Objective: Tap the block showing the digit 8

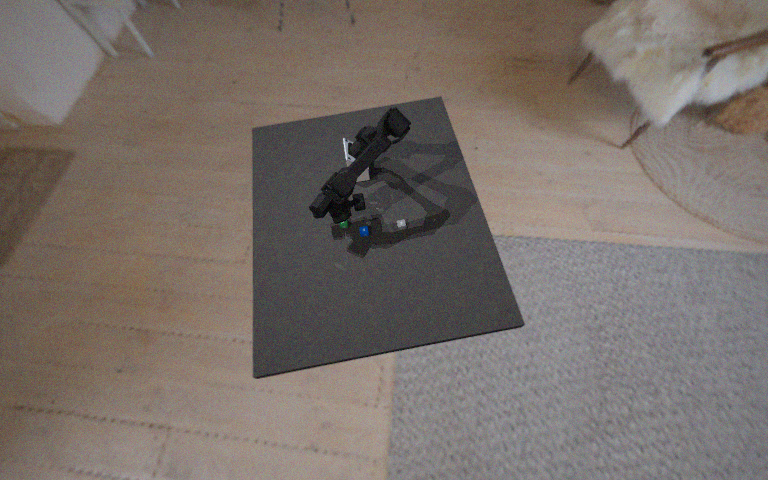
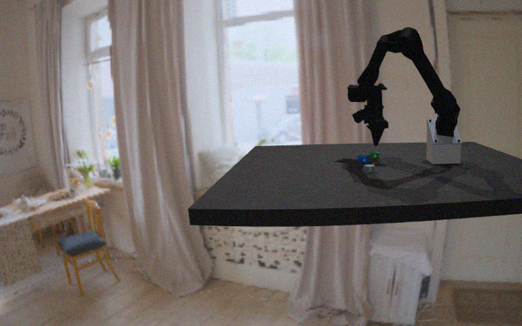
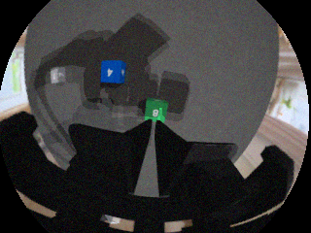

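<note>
The green block (image 1: pixel 343 225) (image 2: pixel 374 155) (image 3: pixel 155 110) shows the digit 8 and stands on the dark table. My gripper (image 1: pixel 341 220) (image 2: pixel 376 144) (image 3: pixel 154 122) is shut with nothing between its fingers. It points down, and in the exterior view its tips are a little above the green block, with a small gap. In the wrist view the tips meet at the block's near edge. The blue block (image 1: pixel 364 230) (image 2: pixel 363 159) (image 3: pixel 112 72) shows a 4 and stands close by. The white block (image 1: pixel 400 223) (image 2: pixel 369 168) (image 3: pixel 57 74) stands farther off; its digit is not readable.
The dark table top (image 1: pixel 317 321) (image 2: pixel 264 185) carries the blocks and the arm's pale base (image 2: pixel 444 154). Shadows of the arm fall across the blocks. The blue block is the nearest neighbour of the green one.
</note>
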Motion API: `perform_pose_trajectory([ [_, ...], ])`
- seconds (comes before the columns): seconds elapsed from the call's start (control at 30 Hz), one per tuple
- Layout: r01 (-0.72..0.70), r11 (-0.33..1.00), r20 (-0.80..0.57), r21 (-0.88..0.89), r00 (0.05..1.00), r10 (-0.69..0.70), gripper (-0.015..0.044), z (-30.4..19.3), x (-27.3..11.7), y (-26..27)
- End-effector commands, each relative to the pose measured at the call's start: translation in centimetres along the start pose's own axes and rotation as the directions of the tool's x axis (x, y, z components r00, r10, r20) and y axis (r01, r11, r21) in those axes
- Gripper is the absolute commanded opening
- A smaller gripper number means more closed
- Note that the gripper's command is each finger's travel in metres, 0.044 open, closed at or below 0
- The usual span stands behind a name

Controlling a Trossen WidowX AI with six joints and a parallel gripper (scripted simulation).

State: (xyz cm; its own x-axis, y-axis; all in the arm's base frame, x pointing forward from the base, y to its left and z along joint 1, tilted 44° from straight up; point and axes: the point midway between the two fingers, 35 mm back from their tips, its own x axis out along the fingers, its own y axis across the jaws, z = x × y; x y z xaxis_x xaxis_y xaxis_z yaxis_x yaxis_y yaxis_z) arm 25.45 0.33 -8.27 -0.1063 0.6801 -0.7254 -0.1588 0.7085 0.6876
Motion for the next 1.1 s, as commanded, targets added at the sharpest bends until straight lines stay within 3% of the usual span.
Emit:
perform_pose_trajectory([
  [0.0,-0.005,1.0,0.002,0.006,1.0,0.005,0.002,0.0,0.1,0.1],
  [0.87,-0.006,1.0,0.002,0.006,1.0,0.006,0.002,0.0,3.1,0.1],
  [1.07,-0.005,1.0,0.002,0.006,1.0,0.005,0.002,0.0,0.1,0.1],
])
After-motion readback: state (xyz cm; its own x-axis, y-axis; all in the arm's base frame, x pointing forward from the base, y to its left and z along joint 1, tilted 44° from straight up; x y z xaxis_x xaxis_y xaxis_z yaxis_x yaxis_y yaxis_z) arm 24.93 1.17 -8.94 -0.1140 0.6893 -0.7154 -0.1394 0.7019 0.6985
